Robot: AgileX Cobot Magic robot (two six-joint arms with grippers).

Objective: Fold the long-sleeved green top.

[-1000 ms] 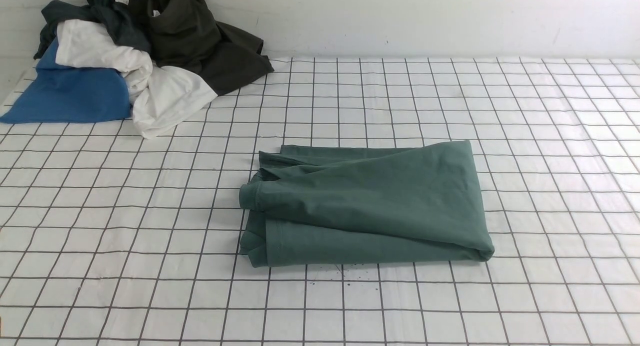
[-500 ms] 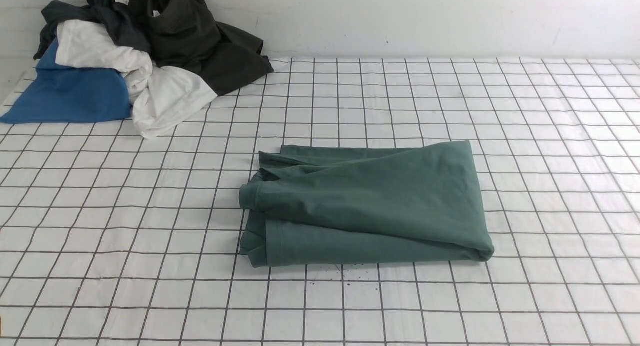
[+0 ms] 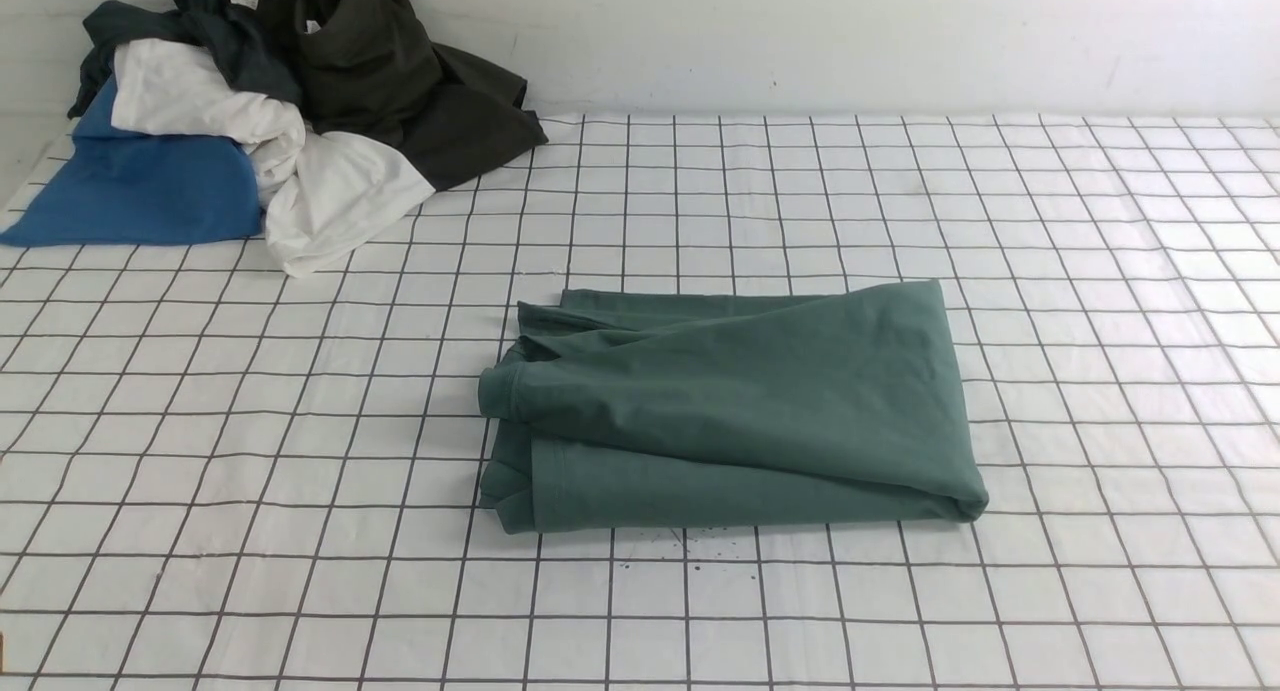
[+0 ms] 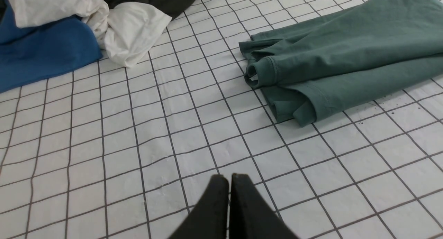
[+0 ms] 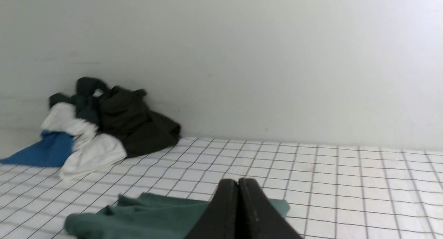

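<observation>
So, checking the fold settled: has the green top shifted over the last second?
No. The green top keeps the same edges against the grid lines of the tablecloth in the front view.

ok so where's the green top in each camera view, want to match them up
Front view: the green long-sleeved top lies folded at the centre of the grid cloth.
Left wrist view: upper right, beyond the shut left gripper.
Right wrist view: bottom edge, partly behind the shut right gripper.
Shared landmark: the clothes pile against the wall.
</observation>
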